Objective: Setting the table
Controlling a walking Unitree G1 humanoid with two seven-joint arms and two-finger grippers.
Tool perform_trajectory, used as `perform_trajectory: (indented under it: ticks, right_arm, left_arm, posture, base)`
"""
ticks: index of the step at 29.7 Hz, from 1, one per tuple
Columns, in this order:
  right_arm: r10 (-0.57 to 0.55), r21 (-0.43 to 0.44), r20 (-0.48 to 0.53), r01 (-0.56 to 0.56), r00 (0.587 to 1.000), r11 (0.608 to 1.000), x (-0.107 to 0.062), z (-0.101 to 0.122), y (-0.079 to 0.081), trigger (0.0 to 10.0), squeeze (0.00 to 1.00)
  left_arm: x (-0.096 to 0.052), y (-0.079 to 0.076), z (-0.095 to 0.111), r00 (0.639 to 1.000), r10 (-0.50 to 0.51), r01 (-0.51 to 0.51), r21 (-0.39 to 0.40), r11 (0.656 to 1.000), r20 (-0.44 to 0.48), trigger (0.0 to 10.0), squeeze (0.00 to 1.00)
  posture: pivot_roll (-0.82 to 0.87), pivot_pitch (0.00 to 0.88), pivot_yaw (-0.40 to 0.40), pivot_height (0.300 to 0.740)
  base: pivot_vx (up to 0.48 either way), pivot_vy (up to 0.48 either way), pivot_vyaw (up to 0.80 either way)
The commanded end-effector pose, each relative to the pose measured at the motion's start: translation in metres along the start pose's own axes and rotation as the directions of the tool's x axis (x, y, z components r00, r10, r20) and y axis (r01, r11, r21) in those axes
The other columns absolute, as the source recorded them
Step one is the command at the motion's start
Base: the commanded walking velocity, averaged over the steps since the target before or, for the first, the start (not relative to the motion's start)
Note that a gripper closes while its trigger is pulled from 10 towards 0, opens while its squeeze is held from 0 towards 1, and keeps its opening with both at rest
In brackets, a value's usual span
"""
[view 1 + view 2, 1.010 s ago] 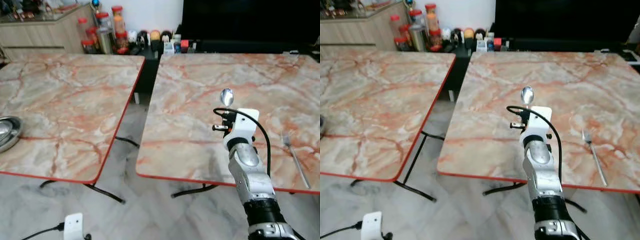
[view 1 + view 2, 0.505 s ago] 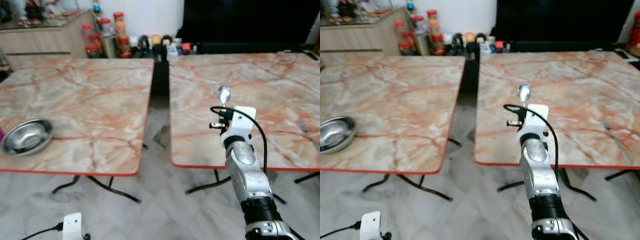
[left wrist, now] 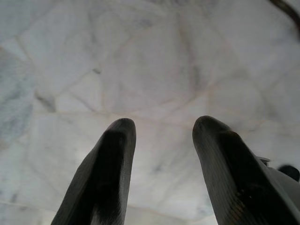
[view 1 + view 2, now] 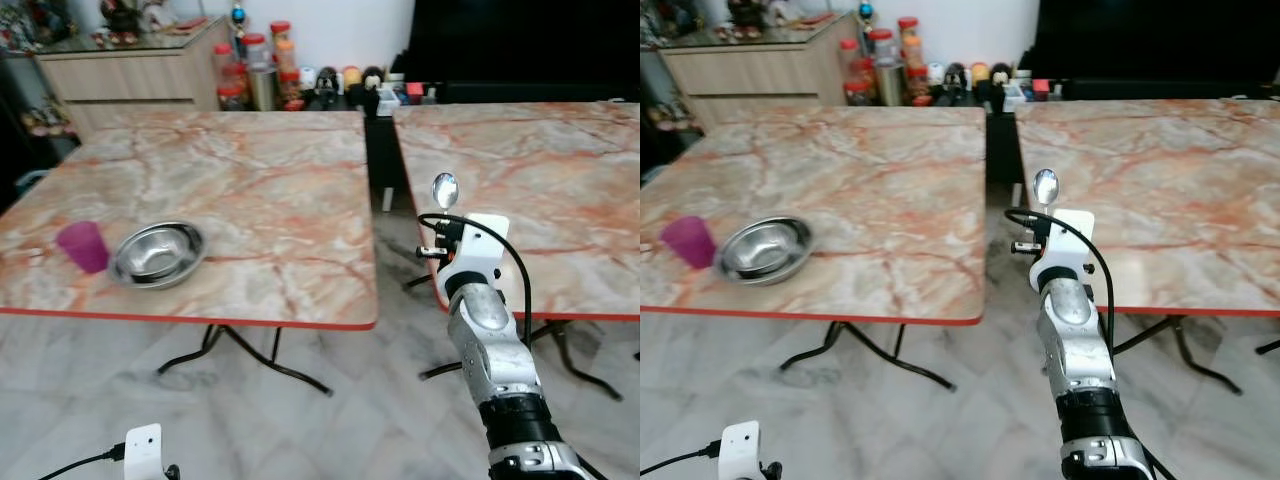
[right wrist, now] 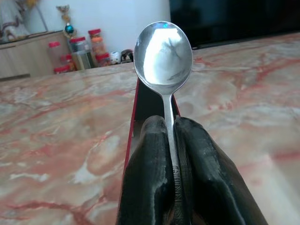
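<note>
We see the spoon upright, bowl up, its handle pinched between the fingers of our right end effector, raised in front of the gap between the two benches. On the left bench a steel bowl sits just beside a purple cup. Our left end effector hangs over the marble floor, fingers spread and holding nothing.

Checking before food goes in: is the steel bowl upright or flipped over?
Upright. The steel bowl on the left table shows its open hollow and rim facing up, beside the purple cup.
</note>
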State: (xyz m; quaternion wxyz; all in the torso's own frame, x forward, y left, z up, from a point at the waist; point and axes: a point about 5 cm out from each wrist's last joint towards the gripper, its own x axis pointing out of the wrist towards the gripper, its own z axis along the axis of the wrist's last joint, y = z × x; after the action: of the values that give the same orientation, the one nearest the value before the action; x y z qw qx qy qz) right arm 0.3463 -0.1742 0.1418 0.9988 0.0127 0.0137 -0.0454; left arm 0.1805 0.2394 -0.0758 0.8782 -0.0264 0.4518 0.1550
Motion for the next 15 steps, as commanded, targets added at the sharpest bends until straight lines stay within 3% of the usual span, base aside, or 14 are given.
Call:
perform_trajectory:
  ticks: [1,15]
  right_arm:
    - [-0.017,0.011,0.000,0.017,1.000,1.000,-0.0006,-0.0003,-0.0049,10.0,0.00]
    - [-0.016,0.005,-0.001,0.016,1.000,1.000,0.0013,-0.0004,-0.0055,10.0,0.00]
  left_arm:
    - [0.0003,-0.0002,0.0012,1.000,0.002,-0.002,-0.020,1.000,-0.004,10.0,0.00]
    - [0.0002,-0.0028,0.0003,1.000,-0.006,0.006,-0.021,1.000,-0.005,10.0,0.00]
  posture:
    - [0.00,0.000,0.044,0.740]
    - [0.00,0.000,0.040,0.740]
  base:
    - [0.000,0.480,0.00]
    - [0.000,0.480,0.00]
